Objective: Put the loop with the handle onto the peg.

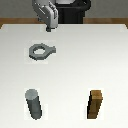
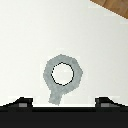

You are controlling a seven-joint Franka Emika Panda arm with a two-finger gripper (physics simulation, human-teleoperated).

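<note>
Step in hand: approach, grasp not yet made. On the exterior view's left, the peg (image 1: 34, 103) stands upright on the tabletop (image 1: 75, 60); beyond it the loop with the handle (image 1: 41, 51) lies flat, well apart. You hold the pincer (image 1: 49, 28) above it, spread, empty. Next: descend, clamp handle. Wooden block (image 1: 96, 104) right. No containers.

Grey loop with the handle (image 1: 41, 51) lies flat; peg (image 1: 34, 104) upright, well apart
</note>
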